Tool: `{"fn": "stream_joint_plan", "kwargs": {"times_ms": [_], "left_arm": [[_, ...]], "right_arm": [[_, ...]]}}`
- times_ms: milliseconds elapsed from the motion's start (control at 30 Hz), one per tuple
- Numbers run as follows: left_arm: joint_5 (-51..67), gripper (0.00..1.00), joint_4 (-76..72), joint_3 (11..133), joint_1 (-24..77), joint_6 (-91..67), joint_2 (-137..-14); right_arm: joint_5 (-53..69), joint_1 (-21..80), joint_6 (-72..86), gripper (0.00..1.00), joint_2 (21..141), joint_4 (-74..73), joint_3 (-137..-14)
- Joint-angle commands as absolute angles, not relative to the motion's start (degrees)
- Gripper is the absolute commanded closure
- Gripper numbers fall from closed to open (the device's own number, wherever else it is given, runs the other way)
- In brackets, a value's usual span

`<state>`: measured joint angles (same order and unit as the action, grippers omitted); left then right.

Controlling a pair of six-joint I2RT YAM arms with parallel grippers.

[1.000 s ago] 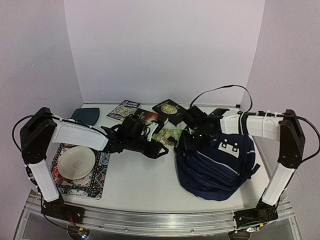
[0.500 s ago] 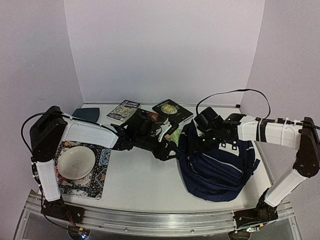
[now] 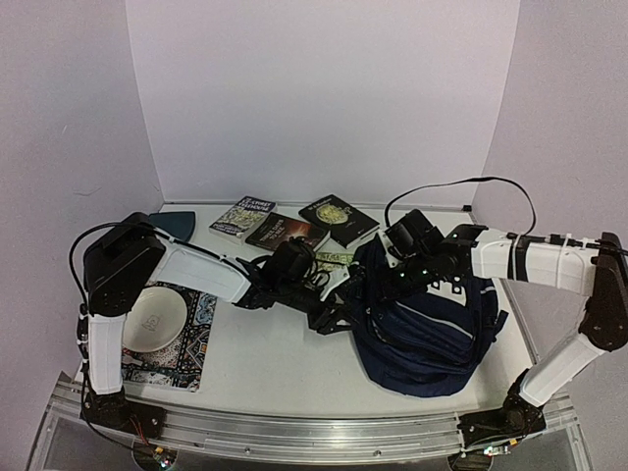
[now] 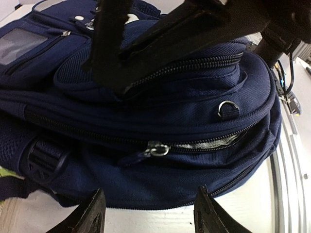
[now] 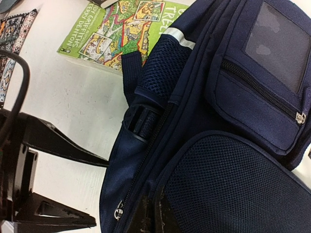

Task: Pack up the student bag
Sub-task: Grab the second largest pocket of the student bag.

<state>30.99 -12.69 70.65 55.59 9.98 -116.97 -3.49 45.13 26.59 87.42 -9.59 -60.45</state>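
Bag: the student bag (image 3: 432, 334) lies slumped on the right half of the table (image 3: 285, 368), nearer the right edge than the left, with a green book (image 5: 121, 31) at its back-left side.
Left gripper: the left gripper (image 4: 150, 196) has its jaws apart with nothing between them. It faces the bag's side, close to the zipper pull (image 4: 156, 150).
Right gripper: the right gripper (image 5: 151, 213) is pinched together on a fold of fabric at the bag's top.
Handling: expect soft, floppy cloth that sags and shifts — bulky, but probably light while unfilled.
Hold: take the small metal pull to open it, and steady the bag by a seam or strap — not a loose panel.
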Motion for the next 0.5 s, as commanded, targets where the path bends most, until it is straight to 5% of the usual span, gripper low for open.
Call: {"fn": "stream_joint_plan", "kwargs": {"times_ms": [0, 467], "left_arm": [[29.0, 0.38, -17.7, 74.1, 56.1, 15.0, -118.5], [29.5, 0.43, -21.6, 77.7, 56.8, 17.0, -123.9]], "right_arm": [[2.4, 45.8, 24.9, 1.0, 85.2, -4.6, -60.9], [4.6, 45.7, 24.2, 1.0, 85.5, -3.8, -61.9]]}}
